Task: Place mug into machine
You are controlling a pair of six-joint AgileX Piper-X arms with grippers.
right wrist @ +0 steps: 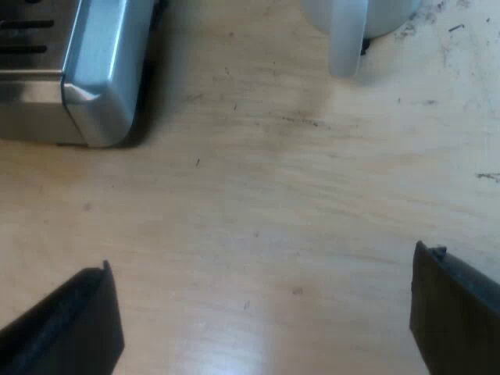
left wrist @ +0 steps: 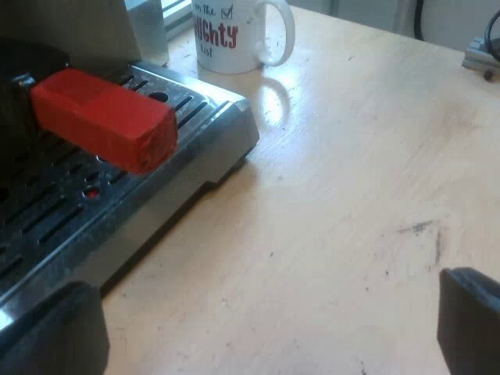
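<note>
– Black fingers (left wrist: 55, 332) of the left hand (left wrist: 262, 324) frame the bare table (left wrist: 351, 203), set wide apart with nothing between them. Why so wide?
– Ready for something broad, I'd say. The right hand (right wrist: 262, 312) is spread just as wide and is also empty, low over the table.
– And the mug (left wrist: 234, 35)?
– It stands upright on the table, just beside the corner of the espresso machine's drip tray (left wrist: 195, 133), not on it. It is well apart from the left hand, beyond the tray. It is nearer the right hand, straight ahead, with its handle (right wrist: 346, 47) turned toward that hand.
– What's the red block over the tray?
– That's the red end (left wrist: 105, 117) of the holder's handle, locked into the machine's front and sticking out above the tray. The mug has to go under there. I judge the right hand better placed to take it, and the lift onto the tray is not yet begun.
</note>
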